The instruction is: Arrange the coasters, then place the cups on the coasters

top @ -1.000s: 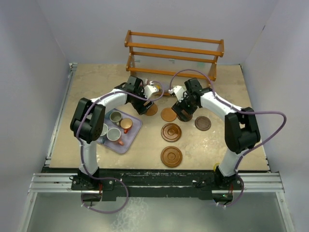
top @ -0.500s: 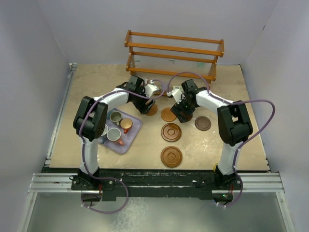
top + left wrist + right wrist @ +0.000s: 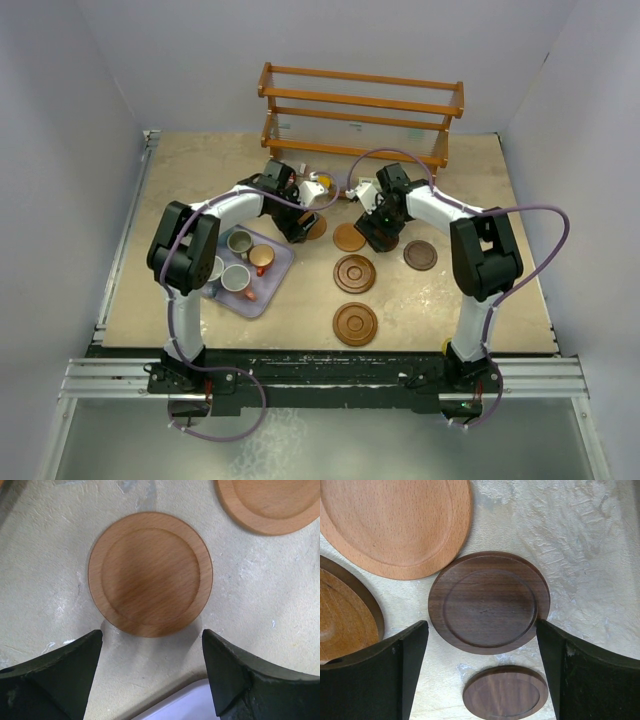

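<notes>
Right arm (image 3: 485, 260) has tucked its elbow in toward the lavender tray (image 3: 272, 285) since a second ago. The left arm (image 3: 185, 250) barely shifted, and the cups and coasters haven't budged.

What's in the tray: a grey-green cup (image 3: 239, 241), a copper-orange cup (image 3: 261, 257) and a pale blue cup (image 3: 236, 277). Another pale cup (image 3: 215, 268) is half hidden under the left arm. There's also an orange bit at the tray's front edge, too small for me to tell what it is.

All the coasters lie flat on the table to the right of the tray. The left gripper (image 3: 152, 635) hangs just off the tray's far right corner. Its jaws are spread with nothing gripped, and a light brown coaster (image 3: 150, 574) sits just ahead of the fingertips. The second light brown coaster (image 3: 272, 505) is just beyond it, further from the tray.

Further still from the tray is the right gripper (image 3: 482, 624). Its fingers are wide apart on either side of a dark brown coaster (image 3: 489, 602), which is still flat on the table. I can't tell if the pads touch its rim. The other dark brown coaster (image 3: 505, 692) lies close by.

The two grooved coasters (image 3: 355, 273) (image 3: 355, 324) sit right of the tray, one level with it and one nearer the arm bases.
</notes>
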